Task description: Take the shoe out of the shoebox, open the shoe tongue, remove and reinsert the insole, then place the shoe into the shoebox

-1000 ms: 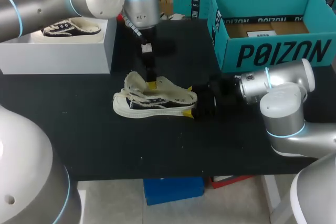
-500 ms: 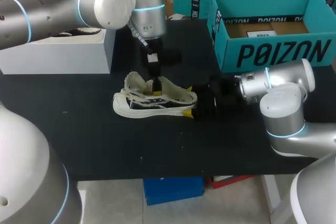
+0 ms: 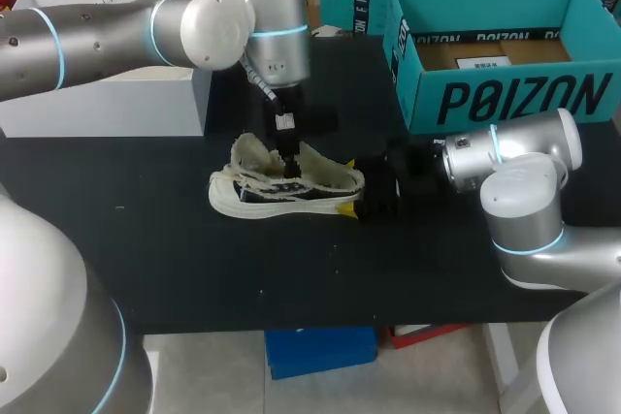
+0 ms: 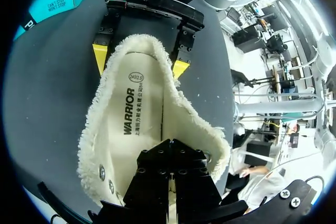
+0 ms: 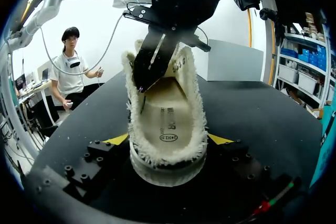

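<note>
The shoe [image 3: 254, 199] is lying on the black desk [image 3: 320, 269], outside the teal shoebox [image 3: 505, 99]. The right pincer [image 3: 351, 186] is clamping its heel from both sides. The left pincer [image 3: 287, 154] is hanging in the shoe's opening, seemingly over the insole [image 4: 131, 124]; its grip I cannot tell.

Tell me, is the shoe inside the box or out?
Out. The shoe lies on the black table beside the teal shoebox, its heel gripped by the right end effector.

Black table [image 3: 291, 269], shoe [image 3: 277, 197], teal shoebox [image 3: 505, 94], white box [image 3: 107, 104]
</note>
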Motion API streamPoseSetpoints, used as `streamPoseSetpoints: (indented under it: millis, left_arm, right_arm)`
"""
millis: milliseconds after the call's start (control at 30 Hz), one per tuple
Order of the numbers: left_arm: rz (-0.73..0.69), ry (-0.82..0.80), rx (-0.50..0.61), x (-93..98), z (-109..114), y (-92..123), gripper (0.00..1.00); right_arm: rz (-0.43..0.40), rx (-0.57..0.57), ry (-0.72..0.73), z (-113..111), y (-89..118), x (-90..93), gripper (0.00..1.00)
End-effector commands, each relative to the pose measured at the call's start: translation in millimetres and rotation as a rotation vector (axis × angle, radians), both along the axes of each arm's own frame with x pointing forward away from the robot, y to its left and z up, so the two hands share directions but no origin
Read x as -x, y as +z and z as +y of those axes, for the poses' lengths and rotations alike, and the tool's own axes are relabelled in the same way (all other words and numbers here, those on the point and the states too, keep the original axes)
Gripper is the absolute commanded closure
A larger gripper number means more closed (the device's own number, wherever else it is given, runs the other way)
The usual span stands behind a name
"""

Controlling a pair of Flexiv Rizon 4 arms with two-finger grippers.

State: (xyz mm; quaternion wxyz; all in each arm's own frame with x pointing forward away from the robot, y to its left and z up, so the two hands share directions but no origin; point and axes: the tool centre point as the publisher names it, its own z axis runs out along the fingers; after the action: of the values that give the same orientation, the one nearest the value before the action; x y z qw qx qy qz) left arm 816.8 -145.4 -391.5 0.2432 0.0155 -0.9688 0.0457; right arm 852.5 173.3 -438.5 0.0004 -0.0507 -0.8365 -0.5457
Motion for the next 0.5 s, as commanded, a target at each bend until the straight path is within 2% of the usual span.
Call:
streamPoseSetpoints:
  millis: [33, 500]
  left_arm:
    - [0.006, 0.004, 0.005, 3.3, 1, -10, 1.0]
    - [-0.039, 0.051, -0.033, 10.8, 7, -25, 1.0]
  right_arm:
    - [0.001, 0.0, -0.001, 0, -1, -0.8, 1.0]
    - [0.001, 0.0, -0.001, 0, -1, -0.8, 1.0]
